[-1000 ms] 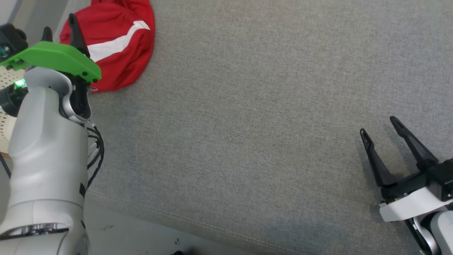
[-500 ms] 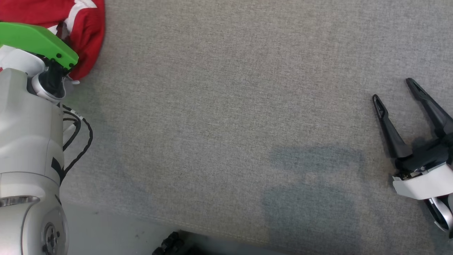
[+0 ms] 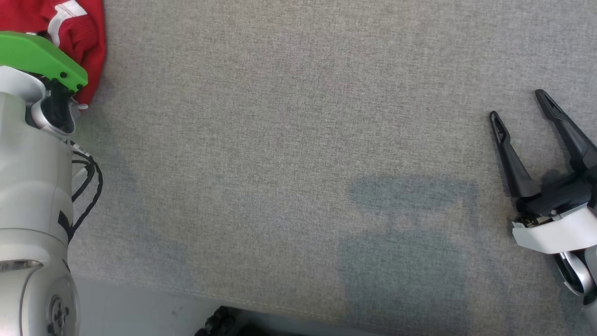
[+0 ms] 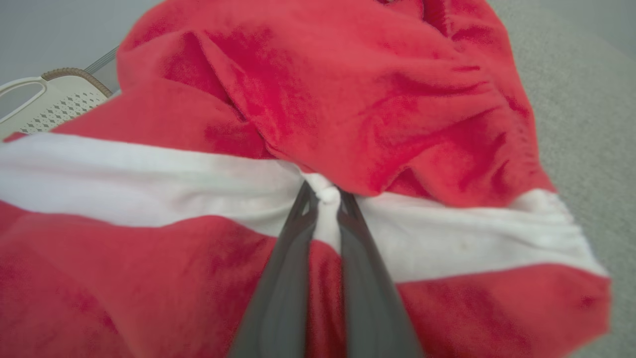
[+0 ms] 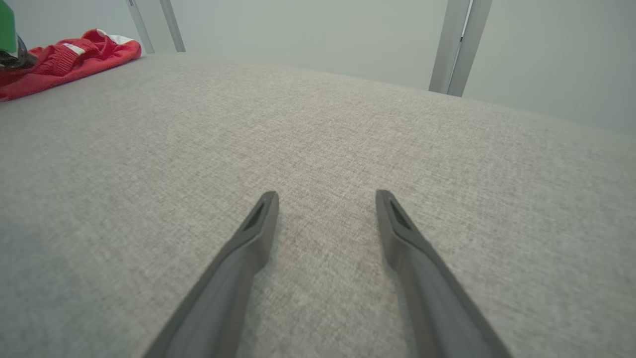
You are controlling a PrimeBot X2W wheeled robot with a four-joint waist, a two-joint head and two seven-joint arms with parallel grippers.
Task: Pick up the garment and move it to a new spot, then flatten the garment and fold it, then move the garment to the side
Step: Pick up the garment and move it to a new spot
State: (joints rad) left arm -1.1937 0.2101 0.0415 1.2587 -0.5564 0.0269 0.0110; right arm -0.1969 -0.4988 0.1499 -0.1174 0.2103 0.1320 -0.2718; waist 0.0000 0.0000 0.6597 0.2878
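Observation:
The garment [image 3: 79,28] is a crumpled red piece with a white stripe, lying at the far left corner of the grey surface. In the left wrist view my left gripper [image 4: 325,195] is shut on the garment [image 4: 377,99], pinching a small fold of its white stripe between the fingertips. In the head view the green wrist cover [image 3: 37,56] hides those fingers. My right gripper [image 3: 515,103] rests open over bare grey fabric at the right, far from the garment. Its fingers [image 5: 248,238] have nothing between them, and the garment [image 5: 64,59] shows at the far left.
The grey fabric surface [image 3: 298,140] spreads wide between the two arms. Its front edge meets pale floor [image 3: 140,308], where a dark object [image 3: 219,322] sits. A white perforated basket [image 4: 49,99] lies beyond the garment. Metal posts [image 5: 457,44] stand behind the surface.
The head camera has shifted, so the garment now sits further left in the picture. My left gripper has gone down onto the garment and shut on it. The right gripper stays open.

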